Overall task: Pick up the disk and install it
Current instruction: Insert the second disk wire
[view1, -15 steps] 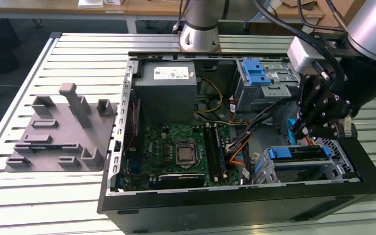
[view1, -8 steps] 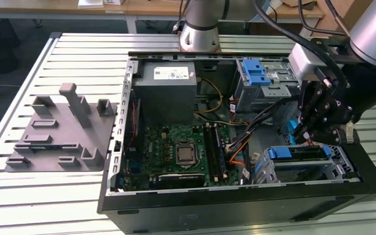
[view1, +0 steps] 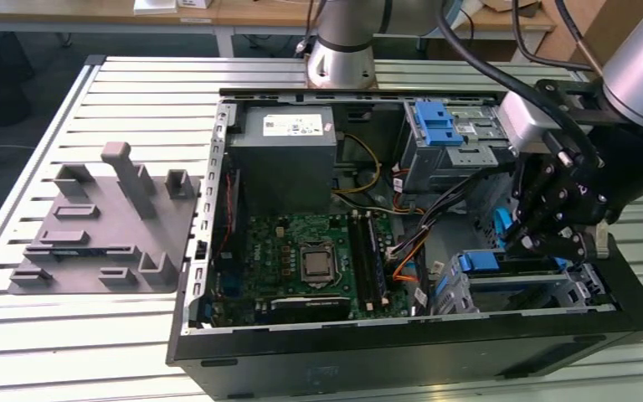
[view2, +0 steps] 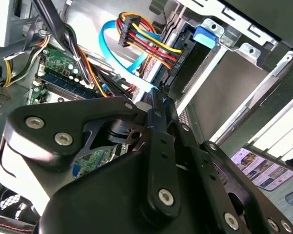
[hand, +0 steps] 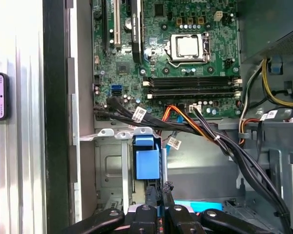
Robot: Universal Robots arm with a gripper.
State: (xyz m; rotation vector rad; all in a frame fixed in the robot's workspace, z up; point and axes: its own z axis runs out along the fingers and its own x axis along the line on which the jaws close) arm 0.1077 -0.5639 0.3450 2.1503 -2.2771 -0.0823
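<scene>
I'm hovering the gripper (view1: pixel 554 239) over the near cage (view1: pixel 545 280) at the exterior view's right, inside the open case (view1: pixel 204 251); in both wrist views the fingers (hand: pixel 161 191) are showing pinched narrow, tips almost together, and I'm seeing the end of a blue cable gripped between them; I'm not making out the disk's silver face or label anywhere, so I cannot tell whether it is sitting in that cage or elsewhere; a blue tab (hand: pixel 147 163) is standing at the cage mouth just beside the fingertips; I'm judging the work to be at the seating end, though I cannot confirm the install.

Counting now: one arm, one gripper; two cages, the near one and a far one (view1: pixel 455 142); two blue tabs in the exterior view; one board (view1: pixel 299 260); one grey supply box (view1: pixel 288 159); one grey fixture (view1: pixel 104 230) lying on the table at the exterior view's left.
</scene>
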